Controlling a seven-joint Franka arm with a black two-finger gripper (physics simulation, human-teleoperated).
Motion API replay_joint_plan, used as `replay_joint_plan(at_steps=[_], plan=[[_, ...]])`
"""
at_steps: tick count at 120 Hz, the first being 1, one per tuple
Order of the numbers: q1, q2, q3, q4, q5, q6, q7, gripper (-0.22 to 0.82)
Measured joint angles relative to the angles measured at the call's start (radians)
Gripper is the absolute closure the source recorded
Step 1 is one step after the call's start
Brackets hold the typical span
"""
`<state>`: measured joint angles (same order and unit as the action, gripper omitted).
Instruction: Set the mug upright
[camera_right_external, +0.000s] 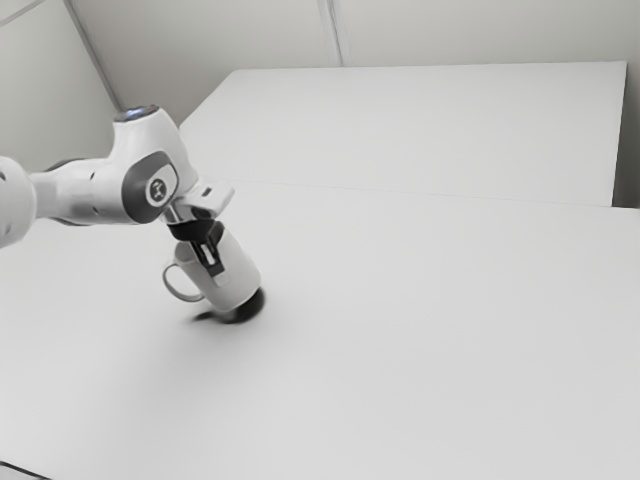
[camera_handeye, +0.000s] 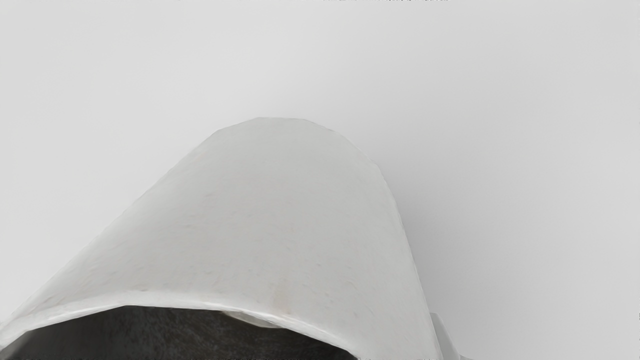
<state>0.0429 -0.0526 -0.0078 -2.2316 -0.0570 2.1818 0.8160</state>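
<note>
Mug (camera_right_external: 237, 278) leans, mouth up, gripped by the end effector (camera_right_external: 214, 268); straightening and releasing it on the surface (camera_right_external: 430, 340) seem left.

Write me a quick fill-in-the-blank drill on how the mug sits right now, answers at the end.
1. The mug leans, so it is not standing ____ as the task wants.
2. The handle is on the mug's side toward the exterior view's ____, not its right.
3. Of the mug's rim and base, the end lower in the exterior view is the ____.
4. In the wrist view the mug's outside is pale, but its inside looks ____.

Missing words: upright; left; base; dark.
</note>
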Motion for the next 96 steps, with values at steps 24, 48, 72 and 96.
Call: replay_joint_plan(at_steps=[24,48,72,96], plan=[[0.049,-0.018,0.0,-0.049,0.021,0.048,-0.028,0.76],[0.035,-0.015,0.0,-0.068,0.029,0.064,-0.049,0.77],[0.037,-0.01,-0.001,-0.064,0.044,0.035,-0.07,0.77],[0.035,-0.008,-0.004,-0.061,0.06,-0.023,-0.098,0.48]])
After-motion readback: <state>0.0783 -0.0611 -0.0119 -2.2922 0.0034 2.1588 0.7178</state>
